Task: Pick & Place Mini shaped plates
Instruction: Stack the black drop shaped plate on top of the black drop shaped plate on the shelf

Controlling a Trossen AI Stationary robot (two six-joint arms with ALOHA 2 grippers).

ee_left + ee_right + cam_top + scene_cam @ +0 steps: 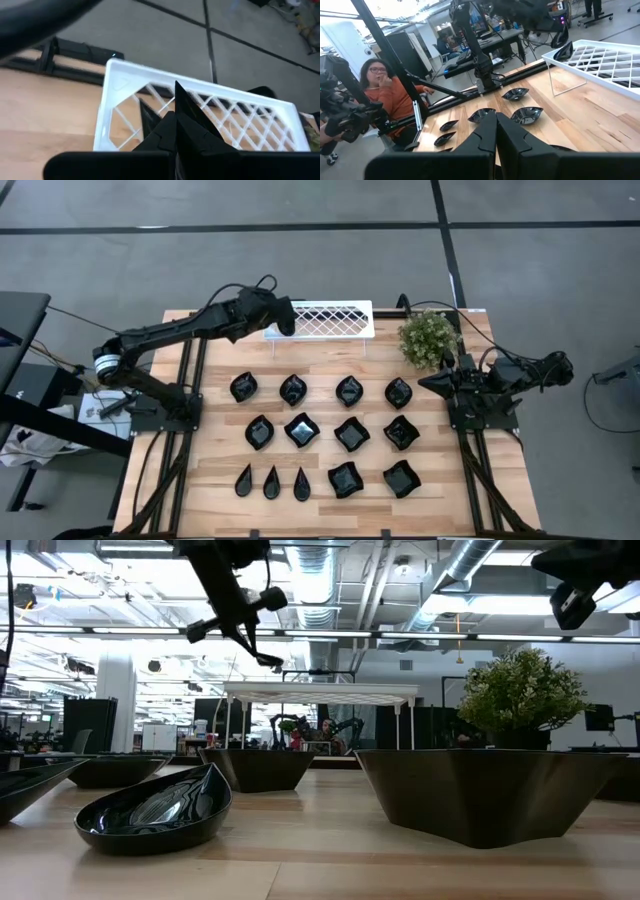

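The left gripper [285, 320] is held closed over the rack's [330, 319] end, fingertips together; black plates [322, 430] are spread on the table. The right gripper [432, 383] is kept shut, empty.

You see glossy black plates [302, 429], smooth and reflective, on a pale wood-plank table [440, 480] with a matt grain. At upper centre, the white lattice rack [325, 319] looks like smooth coated wire or plastic.

Wooden table [225, 480] with black mini plates [302, 429], white rack [325, 319], plant [428, 338].
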